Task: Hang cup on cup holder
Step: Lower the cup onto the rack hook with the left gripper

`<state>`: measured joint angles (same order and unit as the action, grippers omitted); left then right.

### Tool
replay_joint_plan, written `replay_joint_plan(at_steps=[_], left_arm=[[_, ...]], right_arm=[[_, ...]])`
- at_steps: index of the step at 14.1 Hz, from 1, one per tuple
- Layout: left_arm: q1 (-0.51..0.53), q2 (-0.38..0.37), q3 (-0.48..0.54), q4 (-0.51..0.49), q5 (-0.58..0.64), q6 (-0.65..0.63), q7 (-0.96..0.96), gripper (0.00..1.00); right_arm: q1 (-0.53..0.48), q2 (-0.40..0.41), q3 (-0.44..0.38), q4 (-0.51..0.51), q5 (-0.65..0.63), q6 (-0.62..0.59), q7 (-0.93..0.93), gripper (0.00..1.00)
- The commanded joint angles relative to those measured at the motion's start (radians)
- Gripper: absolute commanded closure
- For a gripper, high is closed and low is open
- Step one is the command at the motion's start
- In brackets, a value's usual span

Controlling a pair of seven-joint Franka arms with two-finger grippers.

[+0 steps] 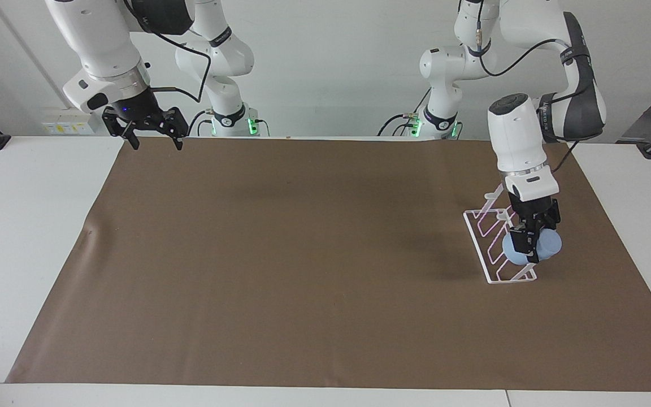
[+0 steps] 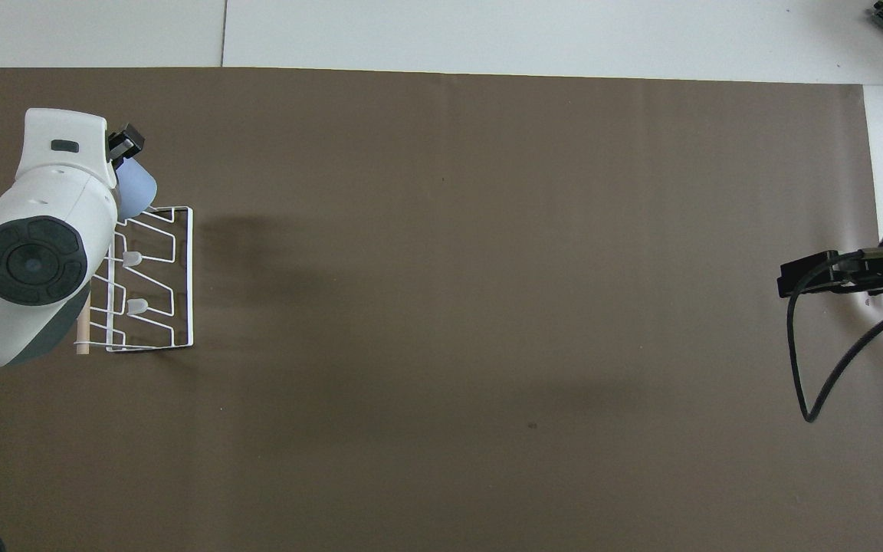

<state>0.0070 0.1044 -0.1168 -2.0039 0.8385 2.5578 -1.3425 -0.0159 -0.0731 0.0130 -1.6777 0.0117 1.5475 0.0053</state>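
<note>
Bright, even light from above leaves soft, blurred arm shadows on the brown mat (image 1: 303, 271); both views are sharp.

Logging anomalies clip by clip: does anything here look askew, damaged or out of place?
Nothing stands out. The left gripper holds the cup on its side at the rack, which stands square on the brown mat. The right gripper waits, open.

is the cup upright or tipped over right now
Tipped. The cup lies sideways in the left claw at the cup holder; its rounded side shows in the facing view. Whether a prong is inside, cannot tell.
</note>
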Motion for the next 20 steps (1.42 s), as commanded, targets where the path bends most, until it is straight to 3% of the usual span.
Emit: replay_joint_plan(at_steps=[1,2,3,6,12,20], left_arm=[[0.008,-0.048,-0.003,-0.065,0.025,0.024,-0.015,1.00],[0.008,-0.049,-0.003,-0.068,0.025,0.032,-0.024,0.76],[0.008,-0.048,-0.003,-0.069,0.025,0.035,-0.030,0.01],[0.005,-0.046,-0.004,-0.059,0.024,0.029,-0.032,0.00],[0.005,-0.045,-0.010,-0.029,-0.002,0.022,0.000,0.00],[-0.005,-0.034,-0.027,0.071,-0.301,-0.016,0.032,0.00]], right_arm=[[-0.002,-0.022,-0.019,-0.030,0.034,0.020,0.018,0.00],[-0.002,-0.020,-0.019,-0.030,0.034,0.023,0.019,0.00],[-0.002,-0.019,-0.019,-0.031,0.036,0.038,0.019,0.00],[-0.002,-0.019,-0.019,-0.040,0.036,0.098,0.031,0.00],[-0.001,-0.020,-0.021,-0.048,0.033,0.097,0.104,0.00],[0.001,-0.022,-0.019,-0.043,0.033,0.086,0.099,0.00]])
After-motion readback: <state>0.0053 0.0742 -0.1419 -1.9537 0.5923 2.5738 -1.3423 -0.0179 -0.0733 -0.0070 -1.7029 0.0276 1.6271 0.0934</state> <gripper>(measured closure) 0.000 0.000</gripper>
